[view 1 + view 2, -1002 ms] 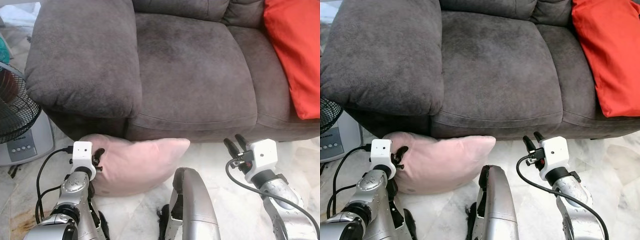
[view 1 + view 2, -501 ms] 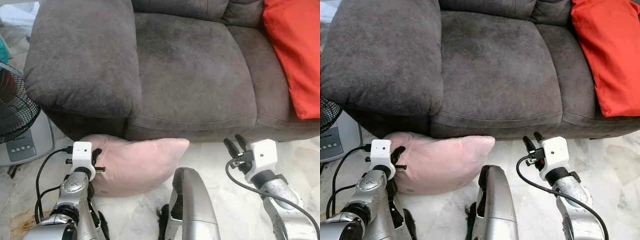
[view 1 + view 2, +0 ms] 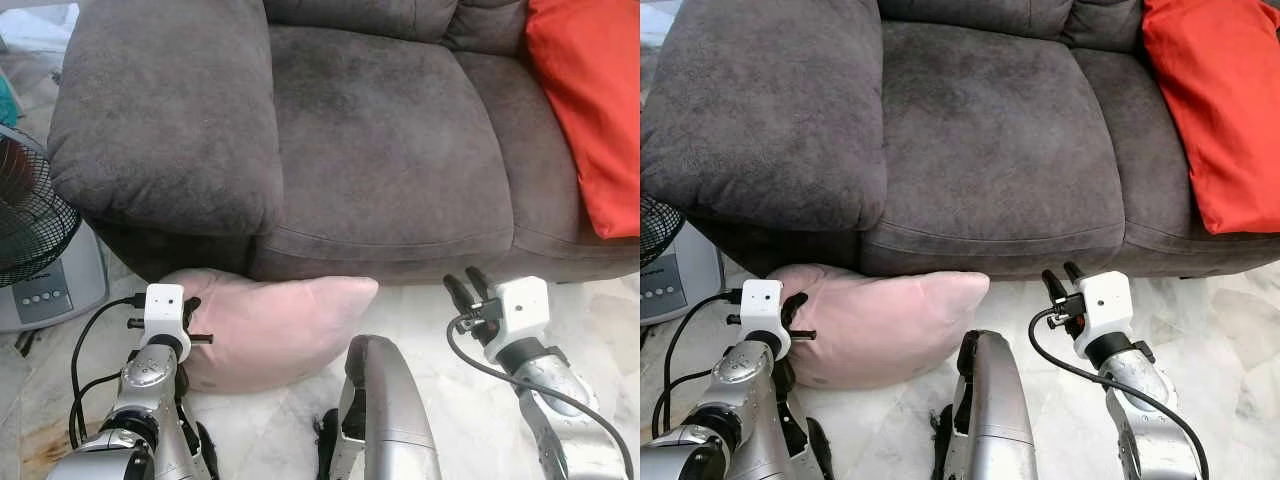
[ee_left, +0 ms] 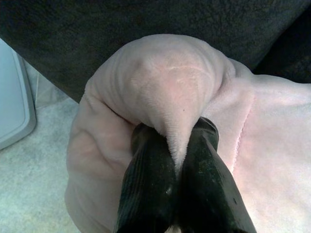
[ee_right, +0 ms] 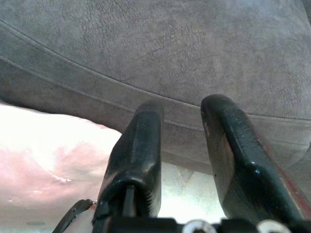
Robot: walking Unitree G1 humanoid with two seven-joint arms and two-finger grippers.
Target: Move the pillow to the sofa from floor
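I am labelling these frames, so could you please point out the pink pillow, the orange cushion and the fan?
pink pillow [image 3: 280,325], left eye view, middle of its top face.
orange cushion [image 3: 590,110], left eye view, centre of its fabric.
fan [image 3: 30,215], left eye view, black grille.

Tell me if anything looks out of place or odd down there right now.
The pink pillow lies on the floor, wedged against the base of the grey sofa below its armrest. The left claw is shut on a pinched fold at one end. The right claw hovers open, apart from it.
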